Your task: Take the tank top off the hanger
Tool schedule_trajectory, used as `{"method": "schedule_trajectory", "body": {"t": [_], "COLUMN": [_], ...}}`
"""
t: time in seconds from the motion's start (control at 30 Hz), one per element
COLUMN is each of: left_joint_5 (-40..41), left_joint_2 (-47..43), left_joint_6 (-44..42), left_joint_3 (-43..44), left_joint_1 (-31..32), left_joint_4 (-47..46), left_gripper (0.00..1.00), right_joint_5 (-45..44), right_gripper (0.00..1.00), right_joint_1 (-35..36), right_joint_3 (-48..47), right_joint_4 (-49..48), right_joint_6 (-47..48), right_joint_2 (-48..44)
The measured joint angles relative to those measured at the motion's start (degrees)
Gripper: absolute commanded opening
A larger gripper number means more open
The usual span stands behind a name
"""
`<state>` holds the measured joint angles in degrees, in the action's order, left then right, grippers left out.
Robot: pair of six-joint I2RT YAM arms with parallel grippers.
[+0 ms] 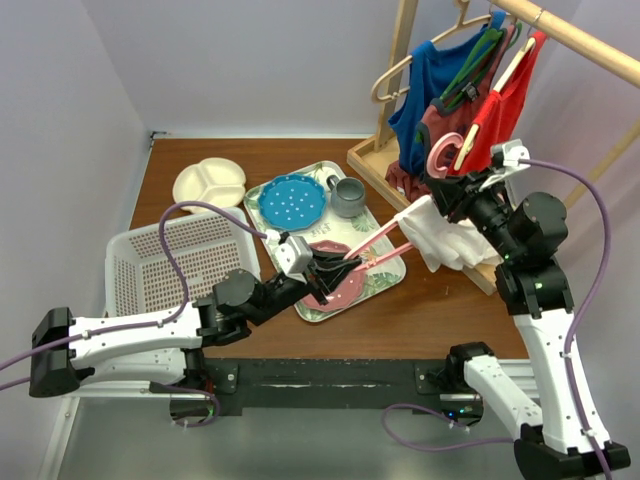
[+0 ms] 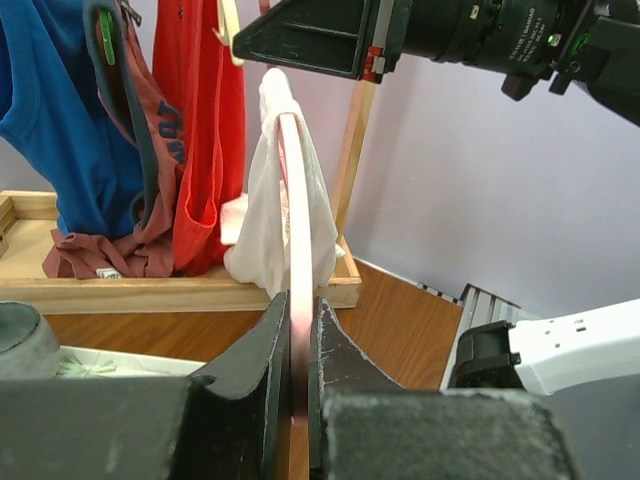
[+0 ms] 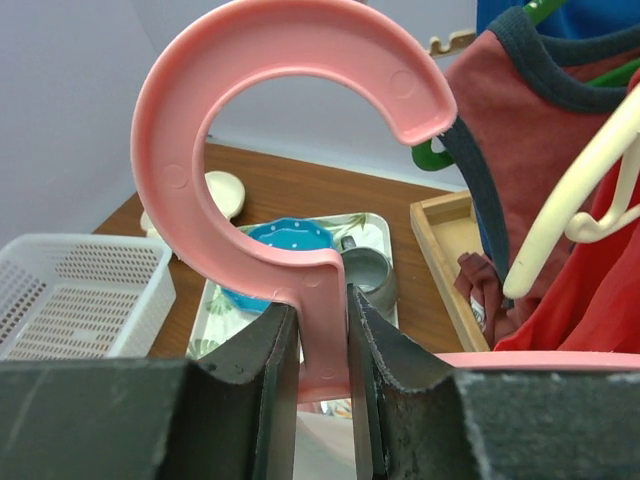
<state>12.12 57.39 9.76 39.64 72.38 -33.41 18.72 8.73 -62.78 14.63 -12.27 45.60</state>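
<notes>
Our left fingers are clenched on one arm of the pink hanger, and our right fingers pinch its hook (just below the curve). The white tank top hangs bunched on the hanger, between both pairs of fingers.

Hanging clothes are crowding just behind the right gripper; the rack base is blocking below them. The hanger is barring the way above the tray. Bare table is lying open along the near edge.
</notes>
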Motion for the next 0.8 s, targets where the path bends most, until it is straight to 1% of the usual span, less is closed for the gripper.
{"method": "schedule_trajectory", "body": {"t": [0.23, 0.27, 0.3, 0.33, 0.4, 0.43, 0.53, 0.67, 0.8], "left_joint_5": [0.22, 0.28, 0.42, 0.7, 0.74, 0.79, 1.62, 4.5, 8.76], "left_joint_2": [-0.92, -1.31, -1.62, -1.95, -2.58, -3.1, -4.57, -6.73, -8.17], "left_joint_6": [-0.04, -0.02, 0.0, 0.31, 0.81, 1.51, 2.25, 3.23, 3.93], "left_joint_3": [0.85, 0.87, 0.98, 1.14, 1.49, 1.51, 1.51, 2.47, 7.32], "left_joint_1": [0.0, -0.04, -0.11, -0.15, -0.31, -0.33, -0.31, -0.31, -0.31], "left_joint_4": [4.28, 4.94, 5.57, 6.19, 6.69, 6.75, 7.13, 9.55, 14.25], "left_gripper": [0.01, 0.17, 0.26, 0.43, 0.56, 0.64, 0.73, 0.75, 0.76], "right_joint_5": [1.9, 1.99, 2.01, 1.92, 1.77, 1.73, 1.27, -0.83, -4.07], "right_gripper": [0.0, 0.0, 0.0, 0.0, 0.0, 0.0, 0.0, 0.0, 0.0], "right_joint_1": [-0.11, -0.11, -0.11, -0.11, -0.11, -0.11, -0.11, 0.02, 1.11], "right_joint_3": [6.29, 7.1, 7.72, 7.96, 7.96, 7.96, 8.85, 9.77, 9.81], "right_joint_4": [-7.63, -8.68, -9.49, -9.77, -10.45, -11.13, -13.55, -14.8, -16.22], "right_joint_6": [-0.15, -0.46, -0.81, -1.07, -2.23, -3.08, -6.78, -10.51, -13.2], "right_joint_2": [-2.01, -2.45, -2.91, -3.04, -3.02, -2.91, -2.64, -2.47, -1.84]}}
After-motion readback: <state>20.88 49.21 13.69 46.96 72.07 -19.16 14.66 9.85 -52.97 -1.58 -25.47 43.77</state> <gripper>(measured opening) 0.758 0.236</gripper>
